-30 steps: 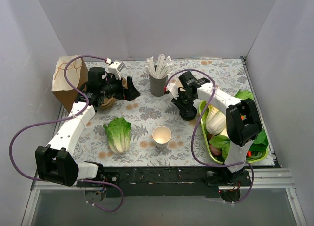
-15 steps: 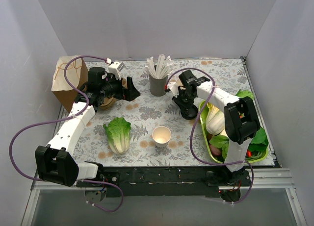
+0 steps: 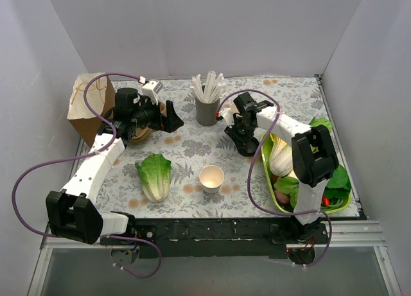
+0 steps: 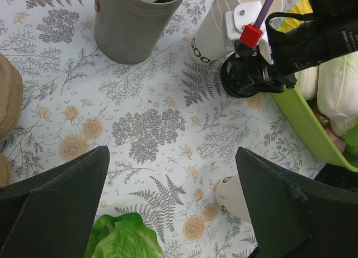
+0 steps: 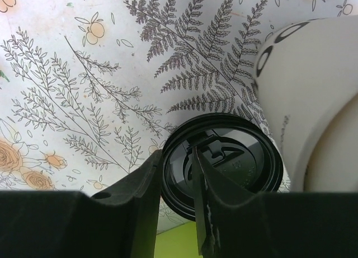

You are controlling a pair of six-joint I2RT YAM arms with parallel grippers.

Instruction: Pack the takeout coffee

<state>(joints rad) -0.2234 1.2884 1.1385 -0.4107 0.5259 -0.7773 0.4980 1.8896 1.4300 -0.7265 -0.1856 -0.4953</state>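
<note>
No cream cup with a black lid on it is in view. A lidless cream cup [image 3: 211,177] stands open near the table's front middle and also shows in the left wrist view [image 4: 238,197]. My right gripper [image 3: 244,144] [image 5: 178,177] is part open at the rim of a round black lid [image 5: 235,163], one finger outside the rim and one inside. The lid sits beside a stack of cream cups standing upright. My left gripper [image 3: 172,118] [image 4: 173,202] is wide open and empty, above the table by the paper bag.
A brown paper bag [image 3: 90,106] stands at the back left. A grey cup of white sticks [image 3: 207,110] stands at the back middle. A lettuce head [image 3: 154,174] lies front left. A green tray [image 3: 266,164] of vegetables fills the right side.
My right wrist has shifted slightly over the black lid. The left arm has not moved.
</note>
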